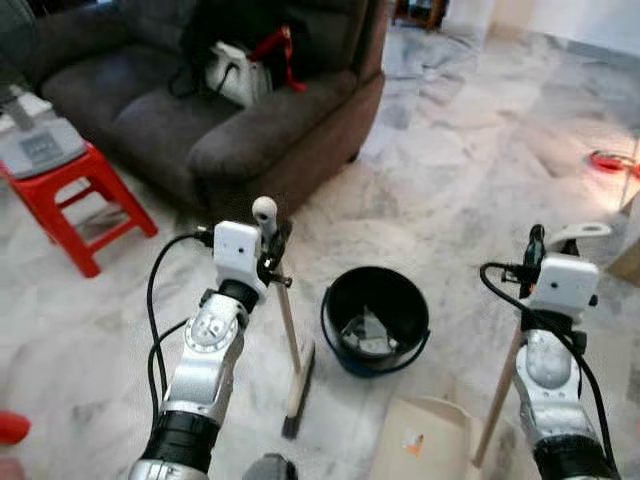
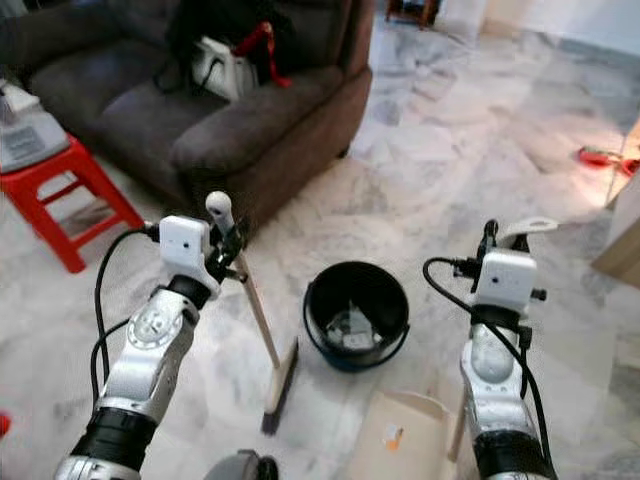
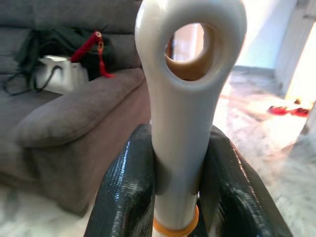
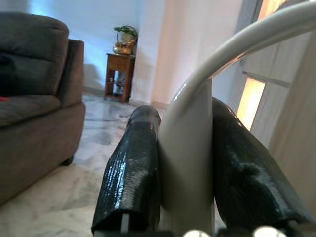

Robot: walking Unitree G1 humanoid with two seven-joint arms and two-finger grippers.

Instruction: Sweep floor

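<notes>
A dark grey sofa (image 1: 200, 110) is sitting at the far left of the marble floor (image 1: 470, 170), carrying a white bag (image 1: 235, 75) with a red strap on its seat cushion. Just left of the sofa, a red stool (image 1: 85, 200) is standing with a grey and white appliance (image 1: 35, 145) resting on top. In the middle of the floor, between the two arms, a black bucket (image 1: 375, 320) is sitting upright with pale scraps of rubbish lying at its bottom. Near the robot's feet, right of the bucket, a cream dustpan (image 1: 425, 440) is resting on the floor, its long handle (image 1: 500, 395) rising up to the right. The right gripper (image 4: 185, 163) is clenching the curved white top of that handle between both black fingers (image 4: 133, 173). To the left of the bucket, the broom (image 1: 292, 350) is standing tilted, its dark bristle head touching the floor just beside the bucket and its wooden stick leaning up toward the left arm. The left gripper (image 3: 182, 173) is grasping the broom's white looped end, the fingers (image 3: 126, 192) pressing on either side of it above an orange ring. Far off at the right edge, a small red object (image 1: 608, 160) is lying on the floor.
</notes>
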